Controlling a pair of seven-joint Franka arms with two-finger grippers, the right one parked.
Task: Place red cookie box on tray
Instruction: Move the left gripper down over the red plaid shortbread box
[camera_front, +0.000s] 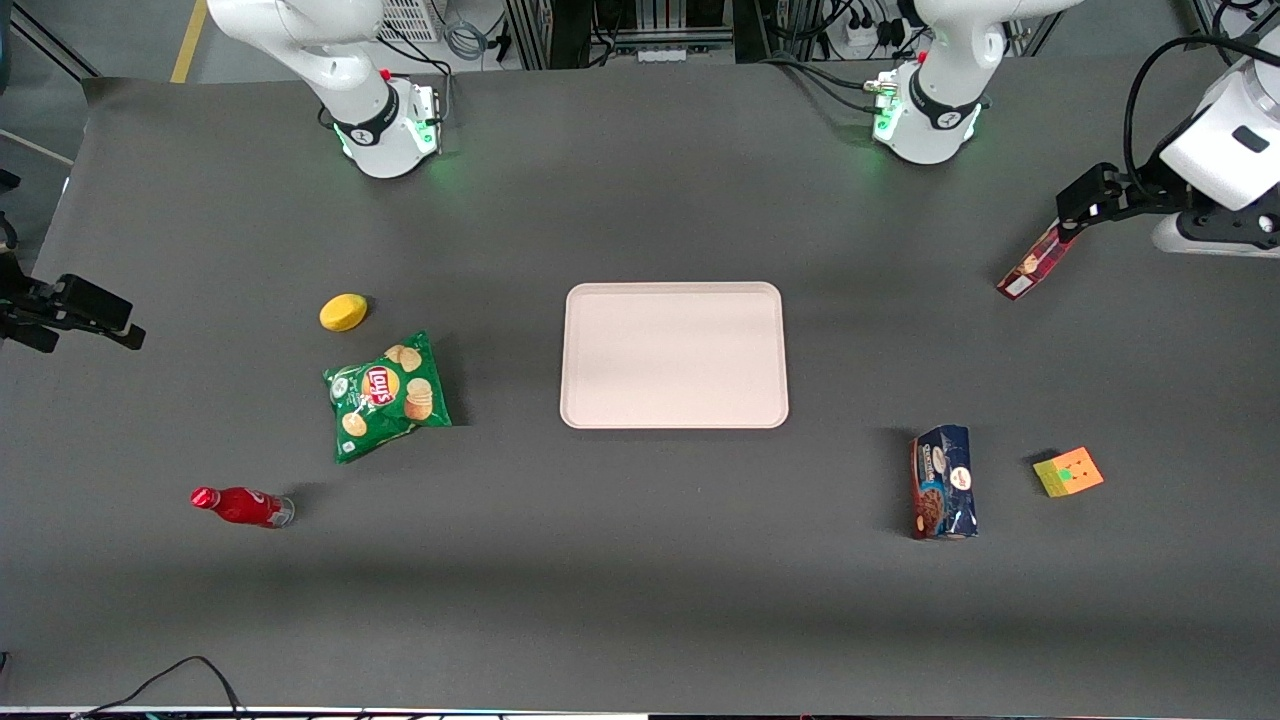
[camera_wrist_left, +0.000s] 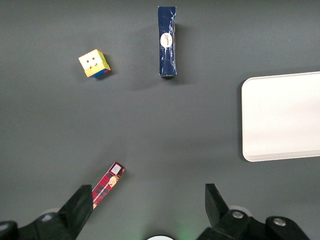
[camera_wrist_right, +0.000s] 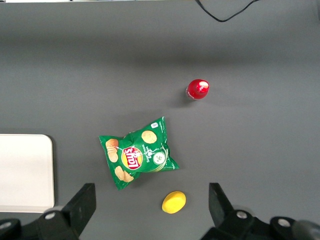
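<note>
Hovering with jaws spread wide and empty, gripper (camera_wrist_left: 145, 210) sits above the red cookie box (camera_wrist_left: 107, 184), one finger over its end. Nothing grasped yet; tray (camera_wrist_left: 280, 117) well apart. Grasp, carry, placement remain.

Your front view looks steeply down over the whole table (camera_front: 640, 600). Your left wrist view faces down from high up, past the gripper (camera_wrist_left: 150, 210); both share the tray (camera_front: 674, 356) (camera_wrist_left: 280, 117).
</note>
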